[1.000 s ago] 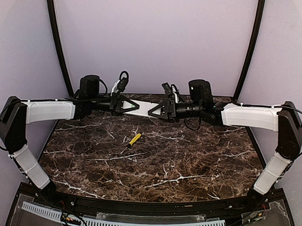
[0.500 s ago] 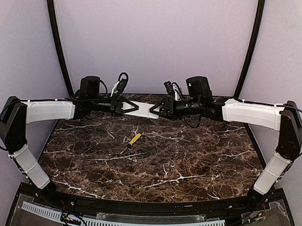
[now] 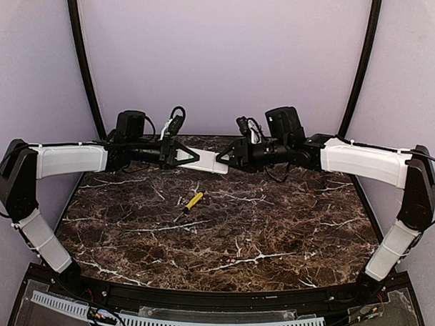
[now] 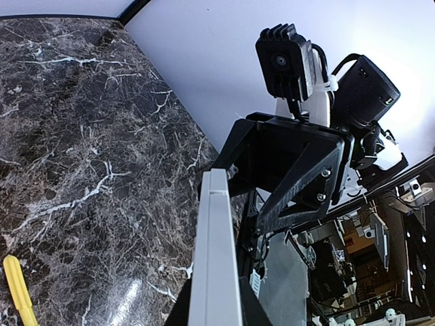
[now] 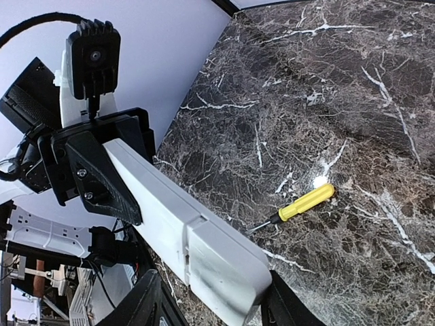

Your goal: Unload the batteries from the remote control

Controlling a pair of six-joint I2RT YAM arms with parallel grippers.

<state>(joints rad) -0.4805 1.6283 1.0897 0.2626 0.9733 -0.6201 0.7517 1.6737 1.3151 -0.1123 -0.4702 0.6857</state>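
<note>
Two grippers meet at one remote (image 3: 207,160), which hangs in the air over the far middle of the table (image 3: 272,229), lying roughly level from left to right. The remote is the only holder here. From the right wrist its white face shows a seam across it near the right end, with the cover (image 5: 221,261) closed beyond that seam, so the batteries are hidden and I cannot tell whether they are inside. The left gripper (image 3: 195,156) is clenched on the remote's left end, its black triangular fingers pressed flat on both sides. In the left wrist view the remote runs straight out from between them. The right gripper (image 3: 219,161) reaches the remote's right end, and its fingers (image 5: 146,302) stand about half apart, one on each side of the covered end. The right finger lies against the remote's edge, but I cannot tell whether the pair is squeezing or only flanking it. Both arms are folded the same way. Each upper link rises from its base at the near edge, and each white forearm stretches level toward the centre, wrists facing each other. A yellow-handled screwdriver (image 3: 192,201) lies on the table nearer than the remote, apart from both grippers.
</note>
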